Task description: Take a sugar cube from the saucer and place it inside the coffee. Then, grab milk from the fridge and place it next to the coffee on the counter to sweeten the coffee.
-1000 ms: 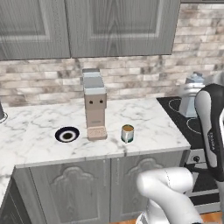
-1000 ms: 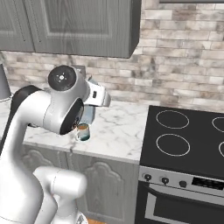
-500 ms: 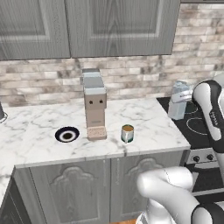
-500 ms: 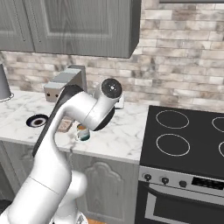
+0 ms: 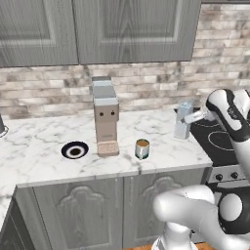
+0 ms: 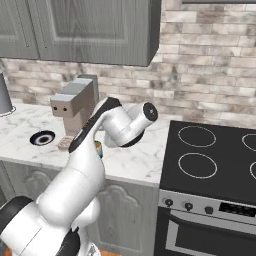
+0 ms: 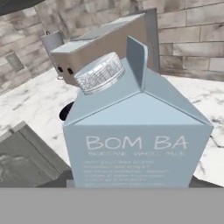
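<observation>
Left to right in your left base view: the saucer [image 5: 74, 150] lies flat on the marble surface [image 5: 34, 146]; just beside it stands the coffee machine [image 5: 105, 116]; the mug of coffee [image 5: 142, 149] stands near the front edge, right of the machine; further right, at the surface's end beside the stove [image 5: 219, 139], your hand [image 5: 189, 117] grips the milk carton [image 5: 183, 120], upright; your hand view shows the carton [image 7: 138, 131] close, its cap [image 7: 99, 72] uppermost.
</observation>
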Available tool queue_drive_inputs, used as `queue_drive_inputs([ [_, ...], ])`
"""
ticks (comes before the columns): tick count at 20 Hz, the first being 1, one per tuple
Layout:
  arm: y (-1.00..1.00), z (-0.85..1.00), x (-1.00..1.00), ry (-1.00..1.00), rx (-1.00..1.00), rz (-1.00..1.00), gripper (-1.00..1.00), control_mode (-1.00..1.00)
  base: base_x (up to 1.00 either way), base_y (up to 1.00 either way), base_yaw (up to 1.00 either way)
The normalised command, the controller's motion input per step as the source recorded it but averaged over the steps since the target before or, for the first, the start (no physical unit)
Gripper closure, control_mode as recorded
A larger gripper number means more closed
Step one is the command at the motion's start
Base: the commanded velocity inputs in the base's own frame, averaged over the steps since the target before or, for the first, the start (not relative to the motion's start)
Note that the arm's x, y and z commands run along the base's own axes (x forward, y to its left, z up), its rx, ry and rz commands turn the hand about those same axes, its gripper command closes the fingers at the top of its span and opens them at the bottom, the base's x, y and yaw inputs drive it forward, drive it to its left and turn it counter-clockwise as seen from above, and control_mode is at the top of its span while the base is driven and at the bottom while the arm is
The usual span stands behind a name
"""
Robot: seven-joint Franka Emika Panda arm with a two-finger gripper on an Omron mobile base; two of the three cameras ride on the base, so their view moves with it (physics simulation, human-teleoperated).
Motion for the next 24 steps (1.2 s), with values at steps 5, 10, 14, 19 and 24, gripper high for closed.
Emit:
queue_drive_inputs([
  [5,0.02,-0.44,0.40,0.00,0.00,0.32,1.00,-1.00,0.00,0.00,0.00],
  [10,0.13,-0.65,0.01,-0.16,0.00,0.26,1.00,-1.00,0.00,0.00,0.00],
  [14,0.20,-0.57,0.20,-0.23,0.00,0.08,1.00,-1.00,0.00,0.00,0.00],
  [19,0.10,-0.51,0.43,-0.21,0.00,0.00,1.00,-1.00,0.00,0.00,0.00],
  [24,0.20,-0.41,0.16,-0.04,0.00,0.00,1.00,-1.00,0.00,0.00,0.00],
])
